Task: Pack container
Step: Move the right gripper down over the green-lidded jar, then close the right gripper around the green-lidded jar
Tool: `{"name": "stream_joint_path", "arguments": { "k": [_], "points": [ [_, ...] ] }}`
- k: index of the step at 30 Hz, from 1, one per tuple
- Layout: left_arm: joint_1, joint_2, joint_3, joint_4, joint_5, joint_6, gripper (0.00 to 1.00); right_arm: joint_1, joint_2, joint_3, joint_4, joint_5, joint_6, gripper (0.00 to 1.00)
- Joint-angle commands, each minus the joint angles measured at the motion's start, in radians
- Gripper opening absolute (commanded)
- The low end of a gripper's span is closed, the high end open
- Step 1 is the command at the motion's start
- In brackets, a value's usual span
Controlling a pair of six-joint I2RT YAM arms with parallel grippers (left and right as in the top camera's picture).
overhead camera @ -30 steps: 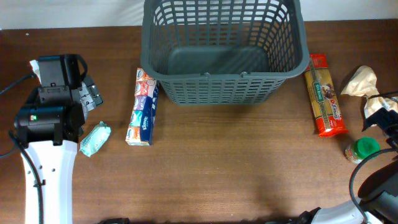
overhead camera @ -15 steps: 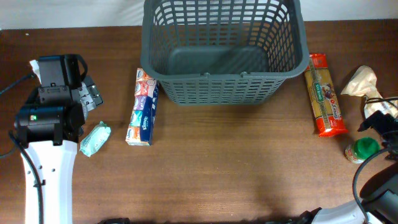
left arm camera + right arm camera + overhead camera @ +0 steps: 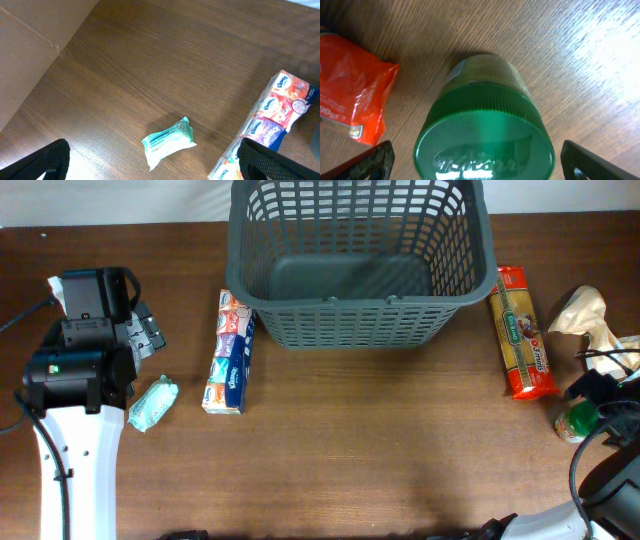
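Note:
The dark grey lattice basket [image 3: 360, 320] stands at the back middle of the table, with nothing in it. A green-lidded jar [image 3: 578, 420] stands upright at the far right; in the right wrist view its lid [image 3: 485, 135] sits between the two open fingers of my right gripper [image 3: 475, 162], which are spread on either side and not touching it. My left gripper [image 3: 155, 165] is open and empty above a small teal wipes packet [image 3: 167, 141], which also shows in the overhead view [image 3: 153, 402]. A tissue multipack [image 3: 230, 352] lies left of the basket.
A red and yellow pasta packet [image 3: 522, 332] lies right of the basket, its corner in the right wrist view [image 3: 350, 90]. A crumpled beige bag [image 3: 585, 310] lies at the far right. The tissue multipack also shows in the left wrist view [image 3: 270, 115].
My right gripper has moved down over the green-lidded jar, now covering part of it in the overhead view. The left arm has not moved.

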Motion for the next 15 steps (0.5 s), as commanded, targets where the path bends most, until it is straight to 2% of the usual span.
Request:
{"name": "stream_joint_path", "arguments": {
  "k": [1,15],
  "points": [
    [0.004,-0.015,0.015,-0.001,-0.007,0.000,1.00,-0.002,-0.014,-0.037,0.026,-0.008,-0.006,0.99],
    [0.004,-0.015,0.015,-0.001,-0.007,0.000,1.00,-0.002,-0.014,-0.070,0.072,0.042,-0.006,0.99]
  ]
}}
